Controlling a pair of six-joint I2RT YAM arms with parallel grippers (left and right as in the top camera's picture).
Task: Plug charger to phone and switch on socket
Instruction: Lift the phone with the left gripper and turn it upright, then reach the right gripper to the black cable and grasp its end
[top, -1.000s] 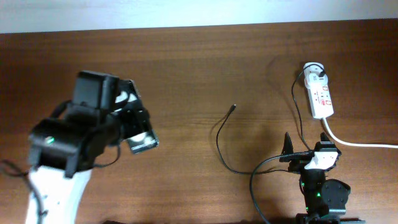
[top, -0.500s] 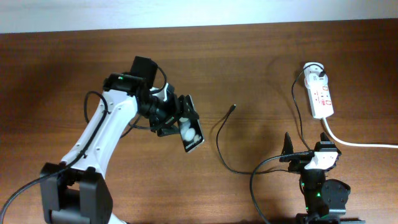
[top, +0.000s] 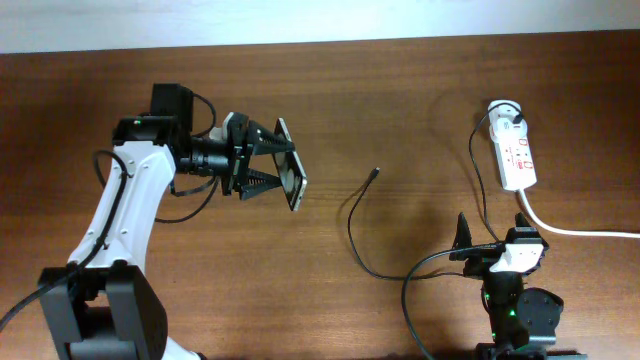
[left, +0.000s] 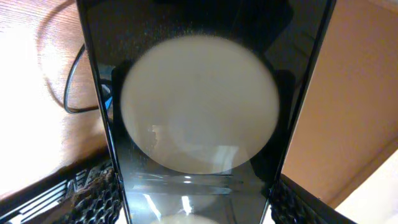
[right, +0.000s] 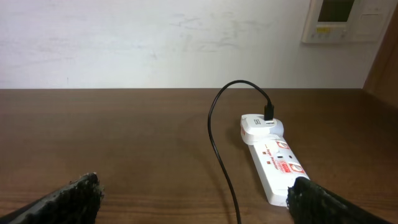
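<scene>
Left tool: clamped on the phone, which is held on edge over the worktop, arm stretched rightward.
Right tool: spread wide, nothing gripped.
Charger: loose tip seen overhead only, mid-worktop.
Socket: cable plugged in, shown best by right wrist.
Left wrist: phone's white patch seen close.

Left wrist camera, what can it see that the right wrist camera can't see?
Only the left wrist view shows the shiny black phone with a big white round patch, filling the picture, clamped in the left gripper. Only the right wrist view shows the long white power strip with red marks, the thin black charger cable plugged in at its far end, and a pale wall. Both show the brown wooden table and their own black fingers at the bottom corners.
</scene>
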